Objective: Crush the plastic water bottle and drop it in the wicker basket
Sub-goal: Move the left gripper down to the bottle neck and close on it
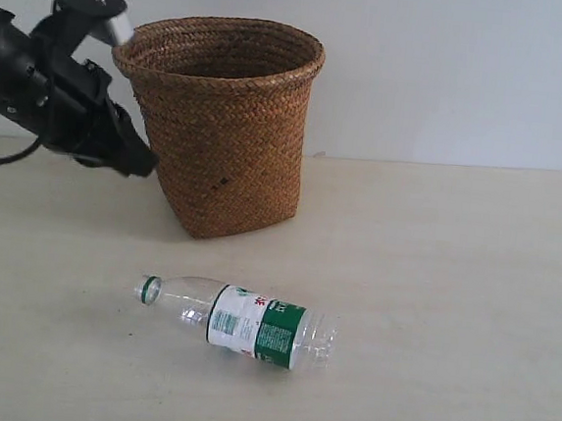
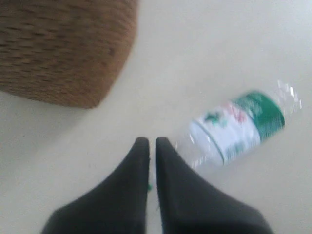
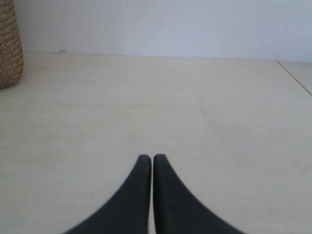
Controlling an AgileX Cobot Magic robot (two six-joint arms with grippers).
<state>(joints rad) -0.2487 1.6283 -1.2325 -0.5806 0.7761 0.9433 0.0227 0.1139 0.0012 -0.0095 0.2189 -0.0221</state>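
Note:
The plastic water bottle [image 1: 242, 321] lies on its side on the table, uncrushed, its green neck ring pointing left and its ribbed base right. Behind it stands the wicker basket [image 1: 219, 126], upright. My left gripper [image 1: 133, 153] hangs in the air beside the basket's left side, well above and behind the bottle. In the left wrist view the left gripper [image 2: 151, 141] is shut with nothing in it, and the bottle [image 2: 234, 126] lies blurred past the black fingers [image 2: 185, 195], beside the basket [image 2: 63, 48]. My right gripper [image 3: 152, 157] is shut and empty over bare table; it is outside the exterior view.
The pale table [image 1: 452, 285] meets a white wall at the back. In the right wrist view the basket's edge [image 3: 9, 48] shows at one side and a seam in the table [image 3: 295, 78] at the other.

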